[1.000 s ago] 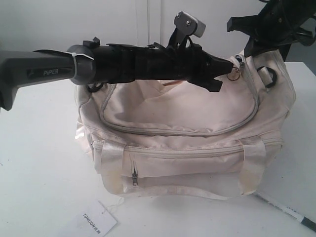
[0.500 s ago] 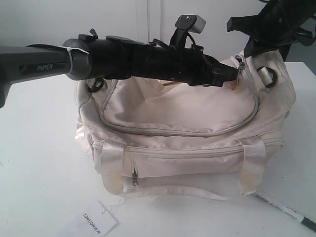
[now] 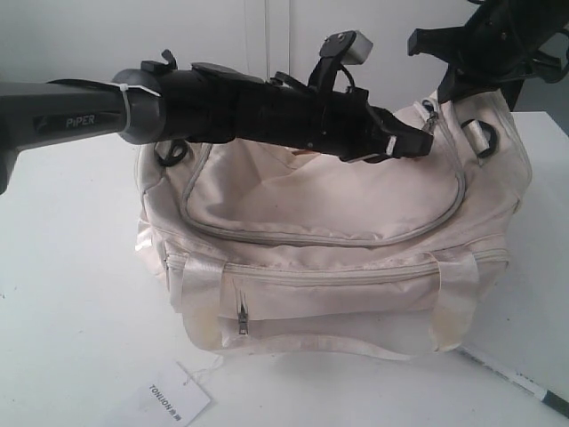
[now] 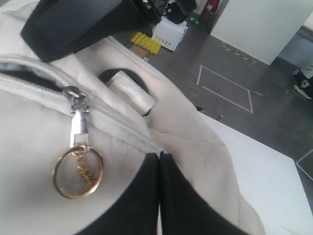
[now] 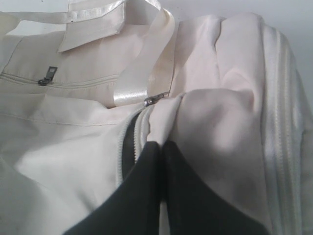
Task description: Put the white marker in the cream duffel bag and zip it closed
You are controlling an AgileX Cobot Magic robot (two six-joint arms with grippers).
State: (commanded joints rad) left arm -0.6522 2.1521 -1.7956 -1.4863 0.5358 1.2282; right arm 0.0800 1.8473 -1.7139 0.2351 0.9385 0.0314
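Bag first, marker waiting: my right claw (image 5: 161, 143), pressed together, pinches a fold at one end of the cream duffel bag (image 3: 338, 267). My left claw (image 4: 159, 155), jaws together and empty, sits beside the gold ring pull (image 4: 77, 171). The white marker (image 3: 502, 374) lies on the table (image 3: 71, 311) by the bag's front corner, not yet packed. I judge the next move is to catch that ring and work the zipper. Legible: "PiPER" on my left arm (image 3: 80, 118), "TONLION" on the paper tag (image 3: 167, 398).
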